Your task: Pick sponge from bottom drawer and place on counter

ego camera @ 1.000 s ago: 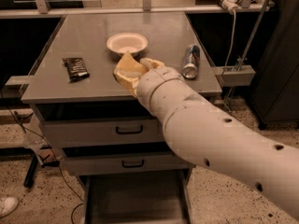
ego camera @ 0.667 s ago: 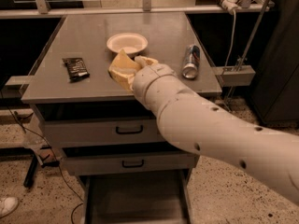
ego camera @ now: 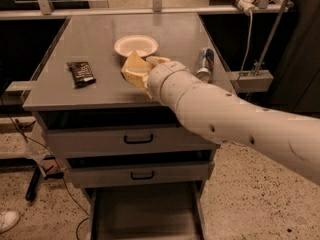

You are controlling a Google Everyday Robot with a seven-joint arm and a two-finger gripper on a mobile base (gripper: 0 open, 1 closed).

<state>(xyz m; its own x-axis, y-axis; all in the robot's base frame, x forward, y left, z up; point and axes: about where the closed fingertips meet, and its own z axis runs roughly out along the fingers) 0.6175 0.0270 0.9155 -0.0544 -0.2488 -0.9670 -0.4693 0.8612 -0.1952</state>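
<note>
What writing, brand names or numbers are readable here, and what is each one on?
No text here can be read.
On the dark snack packet, lying on the counter: pale marks, too blurred to read.
On the can, lying right of the white bowl: blue and white print, unreadable.
On the sponge, at the gripper above the counter's front: no print visible.

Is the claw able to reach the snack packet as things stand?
Probably yes: the claw is over the counter near the white bowl, and bare counter lies between it and the snack packet. But it holds the sponge.
</note>
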